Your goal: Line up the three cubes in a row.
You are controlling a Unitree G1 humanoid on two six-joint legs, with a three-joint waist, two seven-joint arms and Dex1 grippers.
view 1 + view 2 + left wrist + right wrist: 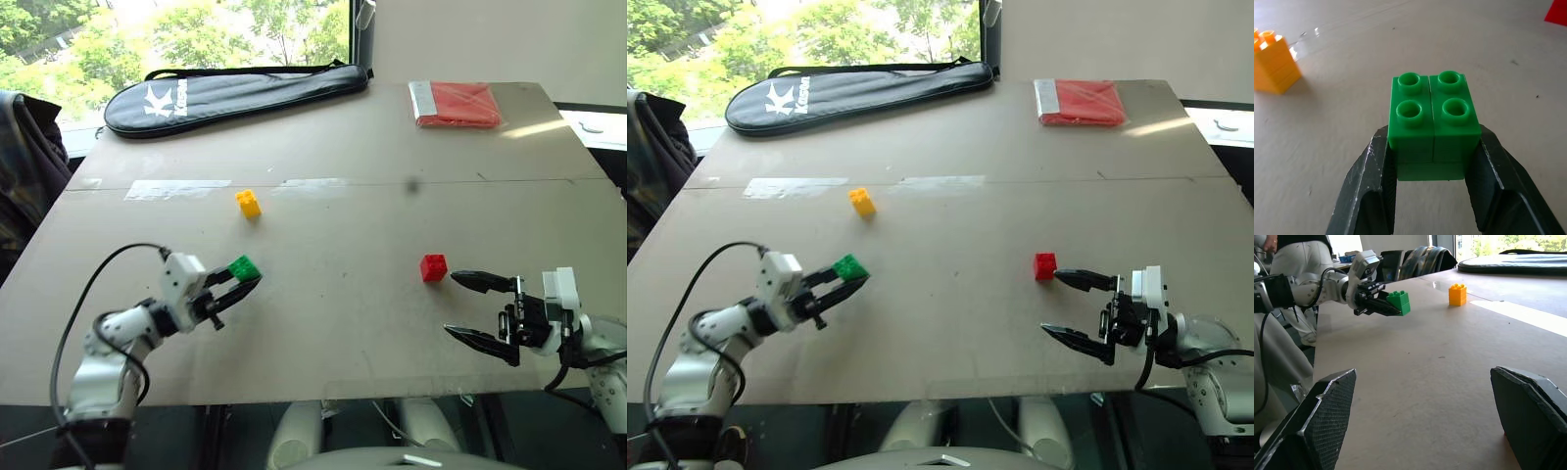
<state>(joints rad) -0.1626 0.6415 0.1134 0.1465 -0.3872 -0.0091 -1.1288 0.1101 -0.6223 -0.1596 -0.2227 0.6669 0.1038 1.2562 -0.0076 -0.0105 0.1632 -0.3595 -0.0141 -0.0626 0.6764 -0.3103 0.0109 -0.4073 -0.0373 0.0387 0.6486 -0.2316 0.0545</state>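
Observation:
My left gripper [242, 278] is shut on the green cube [244, 267] and holds it just above the table at the near left; the studded top of the green cube [1433, 115] sits between the two black fingers. The yellow cube [249, 203] rests on the table farther back, beside the tape strips. The red cube [433, 267] stands right of centre. My right gripper [474, 309] is open at the near right, its far fingertip a short way from the red cube, with nothing between the fingers.
A black racket bag [230, 95] lies along the far left edge of the table [343, 323]. A flat red packet [457, 104] sits at the far right corner. Clear tape strips [176, 188] cross the middle. A person stands beyond the left side [1298, 254].

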